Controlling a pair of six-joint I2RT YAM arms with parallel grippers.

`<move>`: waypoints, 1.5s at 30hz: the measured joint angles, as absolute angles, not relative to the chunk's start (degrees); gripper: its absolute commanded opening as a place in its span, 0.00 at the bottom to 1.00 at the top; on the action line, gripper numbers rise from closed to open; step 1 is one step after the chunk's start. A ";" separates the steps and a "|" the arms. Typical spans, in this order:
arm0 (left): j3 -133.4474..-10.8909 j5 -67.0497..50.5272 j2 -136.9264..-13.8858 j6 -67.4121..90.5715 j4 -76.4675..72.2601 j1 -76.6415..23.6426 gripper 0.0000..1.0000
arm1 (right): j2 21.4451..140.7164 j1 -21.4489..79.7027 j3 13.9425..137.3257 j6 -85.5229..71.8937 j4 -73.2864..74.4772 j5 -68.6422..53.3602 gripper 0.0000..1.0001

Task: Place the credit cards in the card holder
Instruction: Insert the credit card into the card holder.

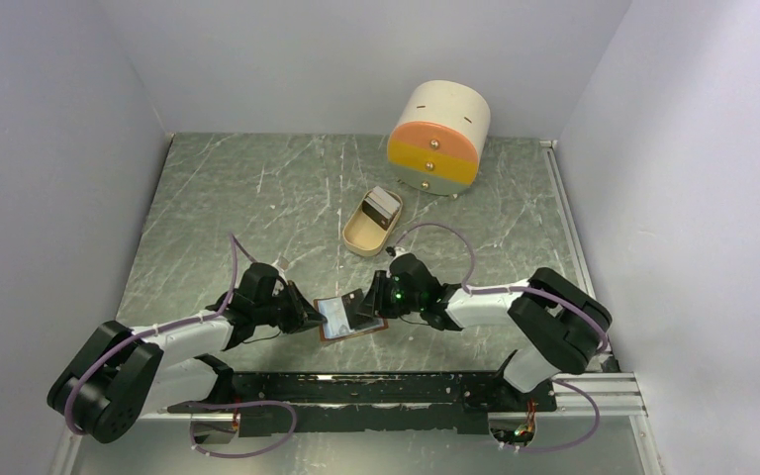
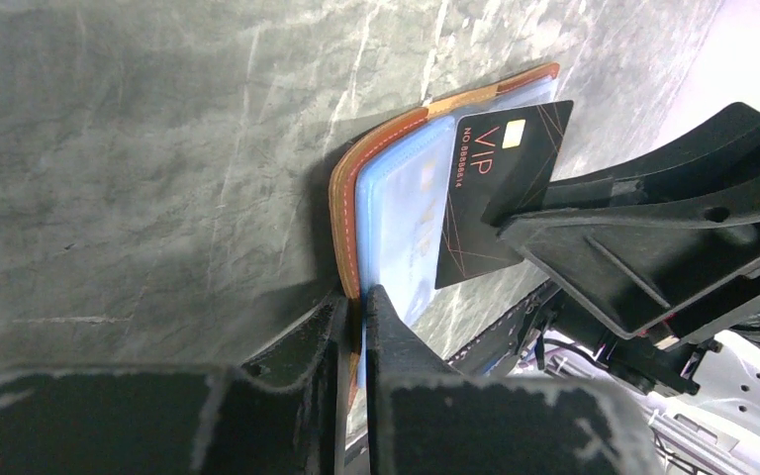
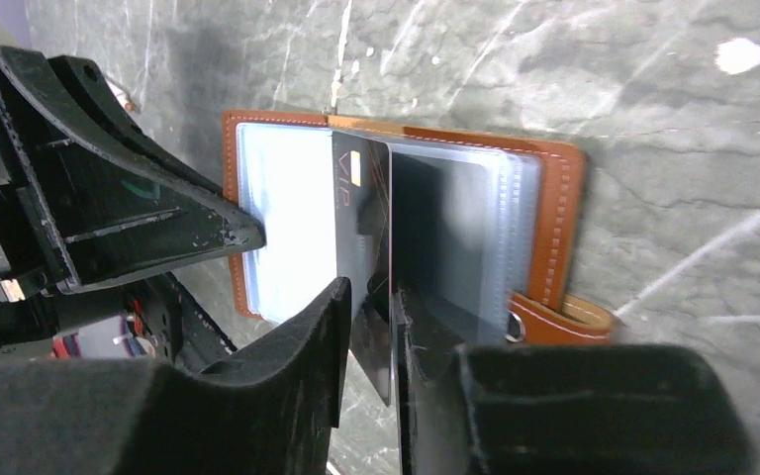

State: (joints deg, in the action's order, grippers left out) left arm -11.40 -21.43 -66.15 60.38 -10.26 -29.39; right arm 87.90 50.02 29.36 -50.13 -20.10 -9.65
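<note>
The tan-brown card holder (image 1: 354,330) lies open between the arms near the table's front, clear pockets up. My left gripper (image 1: 309,317) is shut on its left leather edge (image 2: 344,198), pinching cover and pockets at the fingertips (image 2: 361,302). My right gripper (image 1: 364,303) is closing on a black VIP credit card (image 3: 364,213). The card stands on edge against the clear pockets (image 3: 455,228) at the holder's middle. The card also shows in the left wrist view (image 2: 500,188). More cards (image 1: 384,205) sit in the beige tray.
The beige oval tray (image 1: 360,236) stands behind the holder. A round cream-and-orange drawer box (image 1: 438,139) is at the back right. A small white object (image 1: 282,263) lies by the left arm. The holder's snap tab (image 3: 564,322) sticks out on its right side.
</note>
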 measured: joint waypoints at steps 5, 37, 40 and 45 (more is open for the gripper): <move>-11.40 -22.04 -66.17 60.47 -11.05 -29.47 0.12 | 89.82 51.62 30.52 -50.13 -20.34 -9.87 0.13; -11.42 -22.02 -67.79 59.72 -11.35 -29.67 0.09 | 86.74 48.16 27.94 -48.64 -20.58 -12.47 0.00; -11.55 -22.04 -68.03 59.72 -11.40 -29.67 0.09 | 87.20 48.16 27.14 -48.99 -22.11 -13.02 0.00; -11.64 -22.04 -68.10 59.72 -11.38 -29.67 0.09 | 87.50 48.10 26.39 -49.52 -23.35 -13.91 0.00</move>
